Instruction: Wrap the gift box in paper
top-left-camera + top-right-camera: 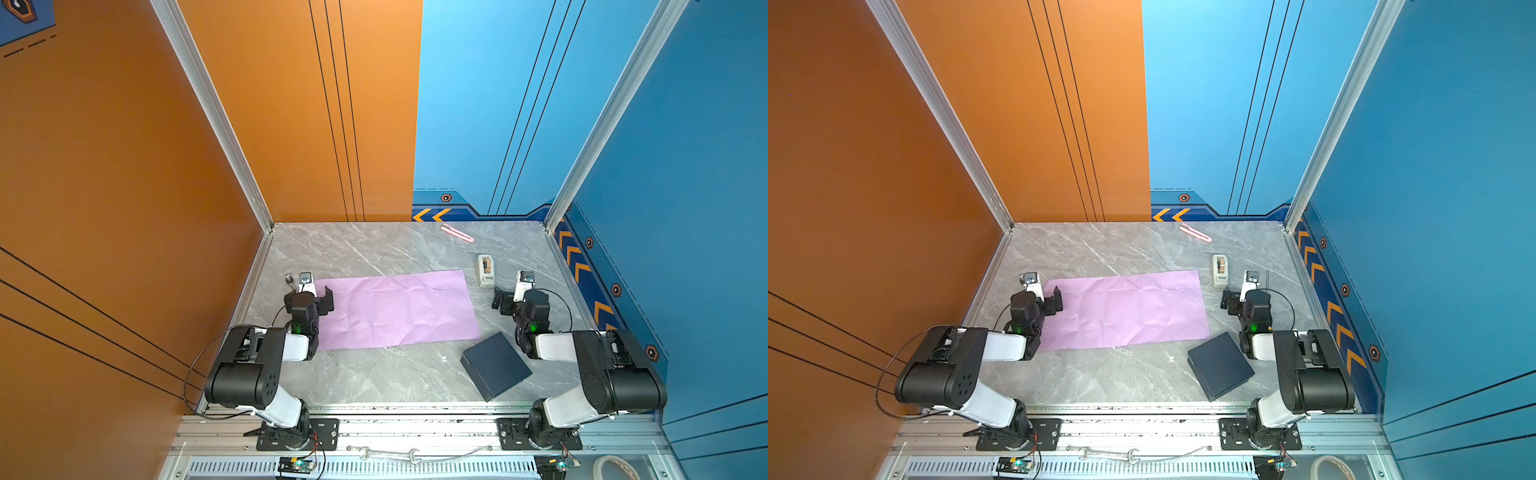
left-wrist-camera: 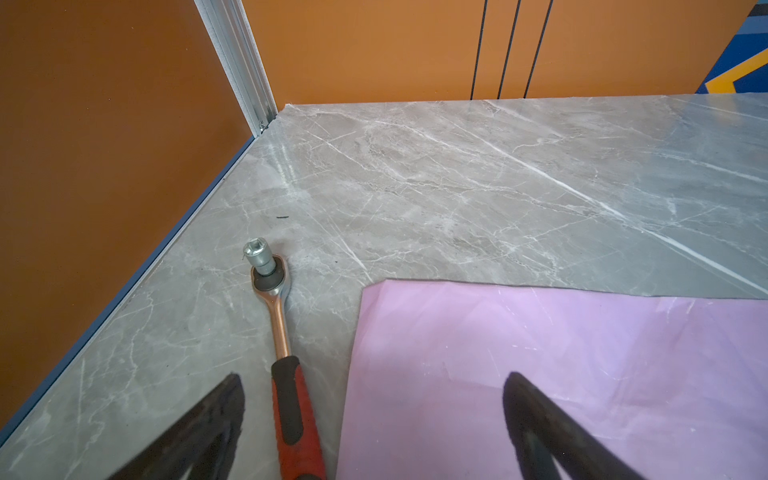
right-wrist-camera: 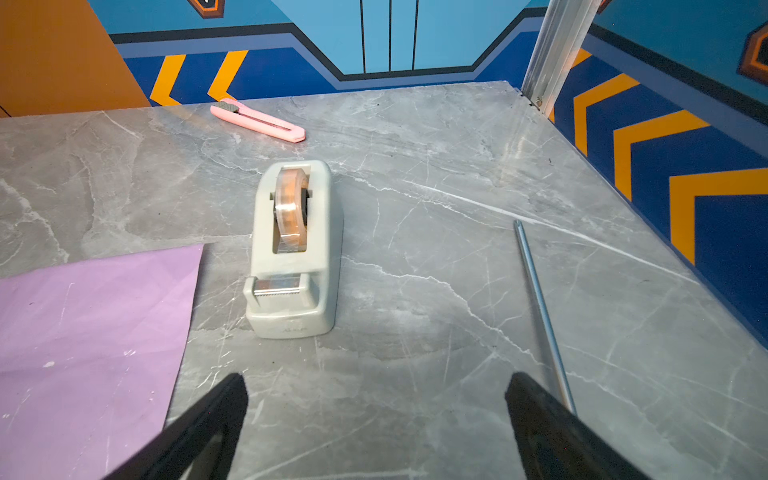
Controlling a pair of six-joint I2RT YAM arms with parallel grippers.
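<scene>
**A:** Entry, left gripper (image 2: 374, 380). How do the jaws stand?

**B:** Spread wide, with nothing between them. In the left wrist view one finger (image 2: 540, 415) shows over the paper (image 2: 582, 374) and the other over bare marble. Neither finger touches down.

**A:** What lies under it?

**B:** A ratchet wrench (image 2: 278, 316) with a red and black handle. It lies on the table (image 1: 374, 374) just beside the paper's edge, and its handle runs below the gap between the fingers.

**A:** Right gripper (image 3: 376, 380)?

**B:** Also fully spread and empty, over bare marble. The beige tape dispenser (image 3: 293, 249) stands just ahead of it. A thin metal rod (image 3: 540, 307) lies on the table and passes behind one finger. The pink cutter (image 3: 257, 120) is farther off, near the back wall.

**A:** Note the paper.

**B:** It lies flat, creased, lilac side up, mid-table between the two arms in both top views (image 1: 399, 309) (image 1: 1125, 309). Its left end reaches under the left gripper. Its far right corner is near the dispenser but not touching it.

**A:** And the gift box (image 1: 496, 365)?

**B:** It is closed and dark navy and rests on the marble toward the front right, turned diagonally. It is off the paper, near the paper's near right corner with a sliver of table between them, and just beside the right arm. Neither gripper is in contact with it.
</scene>
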